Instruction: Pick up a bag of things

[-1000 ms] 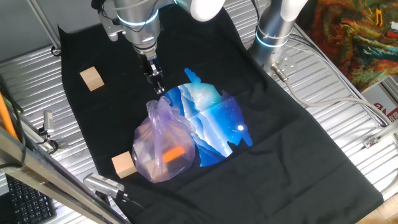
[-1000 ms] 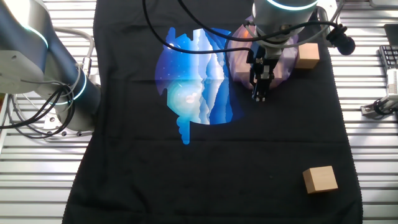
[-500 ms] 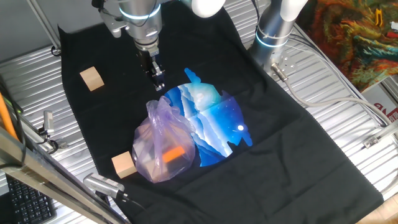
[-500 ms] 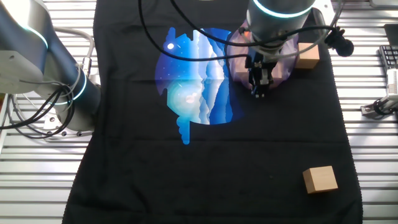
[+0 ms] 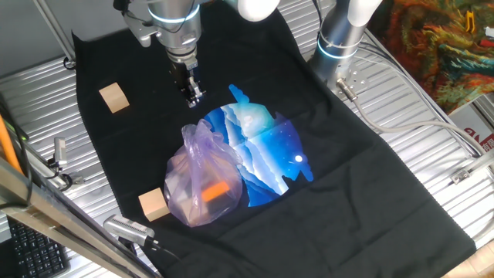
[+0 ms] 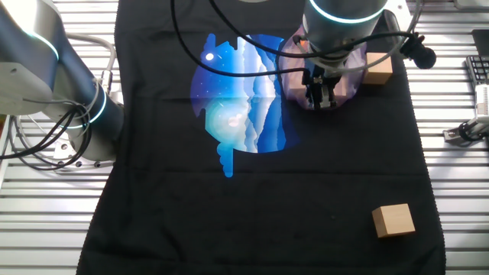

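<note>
Claw (image 5: 193,99) hung empty, fingers nearly together, above black cloth (image 5: 370,170) on the counter (image 5: 432,147), apart from the purple bag of things (image 5: 202,185) lying mid-counter beside a blue-and-white print (image 5: 266,154)

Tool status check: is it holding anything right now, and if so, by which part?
Nothing is held. The tool hangs above the black cloth, apart from the purple bag, which lies untouched beside the blue-and-white print.

Thin translucent plastic bag of things (image 5: 202,181) on matt black cloth (image 5: 370,177); wooden cubes (image 5: 113,97).
</note>
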`<state>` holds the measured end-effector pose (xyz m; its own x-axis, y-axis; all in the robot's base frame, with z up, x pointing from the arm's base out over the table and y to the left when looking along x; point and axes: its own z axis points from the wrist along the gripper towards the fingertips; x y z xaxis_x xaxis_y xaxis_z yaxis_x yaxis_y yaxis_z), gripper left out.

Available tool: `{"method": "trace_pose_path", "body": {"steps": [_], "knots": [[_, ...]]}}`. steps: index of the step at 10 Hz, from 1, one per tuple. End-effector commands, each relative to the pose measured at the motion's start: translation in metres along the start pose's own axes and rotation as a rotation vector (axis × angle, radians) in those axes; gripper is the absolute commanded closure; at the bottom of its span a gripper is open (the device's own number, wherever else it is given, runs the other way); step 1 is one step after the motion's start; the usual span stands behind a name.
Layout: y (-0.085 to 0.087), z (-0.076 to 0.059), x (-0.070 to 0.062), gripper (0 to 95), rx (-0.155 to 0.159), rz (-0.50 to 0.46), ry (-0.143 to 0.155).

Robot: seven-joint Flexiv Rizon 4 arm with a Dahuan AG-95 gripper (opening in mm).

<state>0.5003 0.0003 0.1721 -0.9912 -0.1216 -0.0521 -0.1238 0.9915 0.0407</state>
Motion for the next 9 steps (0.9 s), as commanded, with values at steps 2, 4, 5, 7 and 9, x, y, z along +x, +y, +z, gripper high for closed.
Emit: {"method": "trace_pose_path", "body": {"steps": [2, 4, 5, 7, 9], "knots": [[0.001, -0.002, 0.004, 95.0, 0.003, 0.03, 0.002], [0.001, -0.001, 0.005, 95.0, 0.002, 0.064, 0.001], [0.001, -0.001, 0.005, 95.0, 0.003, 0.077, -0.003], [-0.001, 0.0, 0.001, 95.0, 0.018, 0.078, -0.002], [-0.023, -0.008, -0.028, 95.0, 0.005, -0.003, 0.024]]}}
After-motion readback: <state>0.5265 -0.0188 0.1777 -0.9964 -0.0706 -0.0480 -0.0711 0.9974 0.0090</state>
